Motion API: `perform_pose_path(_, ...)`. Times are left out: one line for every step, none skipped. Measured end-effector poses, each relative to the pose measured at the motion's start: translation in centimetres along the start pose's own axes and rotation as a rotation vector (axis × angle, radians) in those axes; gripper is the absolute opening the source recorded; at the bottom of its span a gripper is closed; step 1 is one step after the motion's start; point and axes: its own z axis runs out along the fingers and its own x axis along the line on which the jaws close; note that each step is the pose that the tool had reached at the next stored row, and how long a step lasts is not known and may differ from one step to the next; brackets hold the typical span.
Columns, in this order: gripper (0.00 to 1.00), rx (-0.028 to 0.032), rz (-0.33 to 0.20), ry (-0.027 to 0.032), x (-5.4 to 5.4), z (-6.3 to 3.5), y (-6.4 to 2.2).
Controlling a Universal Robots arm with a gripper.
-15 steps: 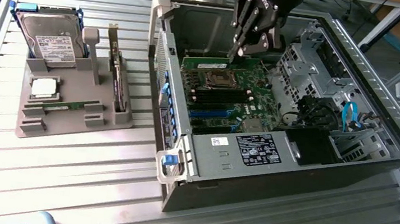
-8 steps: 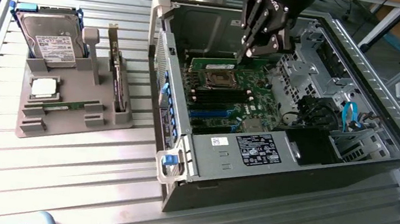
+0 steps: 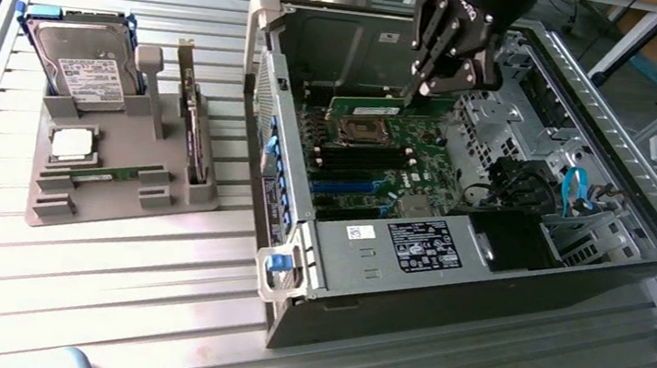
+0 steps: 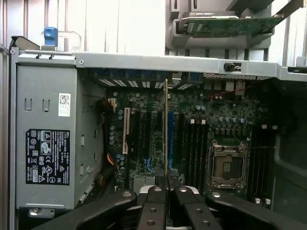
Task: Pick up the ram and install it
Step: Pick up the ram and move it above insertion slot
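The gripper grasps the ram edge-on above the motherboard, long axis parallel to its slots, inside the open case on a slatted table.

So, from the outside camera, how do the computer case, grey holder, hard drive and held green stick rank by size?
Largest to smallest in the exterior view:
1. computer case
2. grey holder
3. hard drive
4. the ram, the green stick gripped by the gripper; it looks smallest, though the gripper hides part of its middle.
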Motion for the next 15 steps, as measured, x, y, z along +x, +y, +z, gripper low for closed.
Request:
perform_pose_path(0.12,-0.0002,0.0,0.0001,0.0,-0.01,-0.28)
perform_pose_path(0.12,-0.0004,0.0,0.0,0.1,-0.01,-0.48)
perform_pose_path(0.12,-0.0006,0.0,0.0,0.1,-0.01,-0.71)
perform_pose_path(0.12,-0.0007,0.0,0.0,0.1,-0.01,-0.91)
perform_pose_path(0.12,-0.0009,0.0,0.0,0.1,-0.01,-1.13)
perform_pose_path(0.12,-0.001,0.0,-0.0001,0.2,-0.01,-1.37)
perform_pose_path(0.12,-0.0015,0.0,0.0,0.2,-0.02,-1.83)
perform_pose_path(0.12,-0.0016,0.0,0.0,0.2,-0.02,-2.02)
perform_pose_path(0.12,-0.0018,0.0,0.0,0.3,-0.02,-2.27)
perform_pose_path(0.12,-0.002,0.0,-0.0001,0.3,-0.02,-2.5)
perform_pose_path(0.12,-0.0021,0.0,0.0,0.3,-0.02,-2.68)
perform_pose_path(0.12,-0.0022,0.0,-0.0001,0.3,-0.03,-2.87)
perform_pose_path(0.12,-0.0022,0.0,-0.0001,0.3,-0.03,-3.05)
perform_pose_path(0.12,-0.0023,0.0,-0.0001,0.4,-0.03,-3.19)
perform_pose_path(0.12,-0.0023,0.0,-0.0001,0.4,-0.03,-3.32)
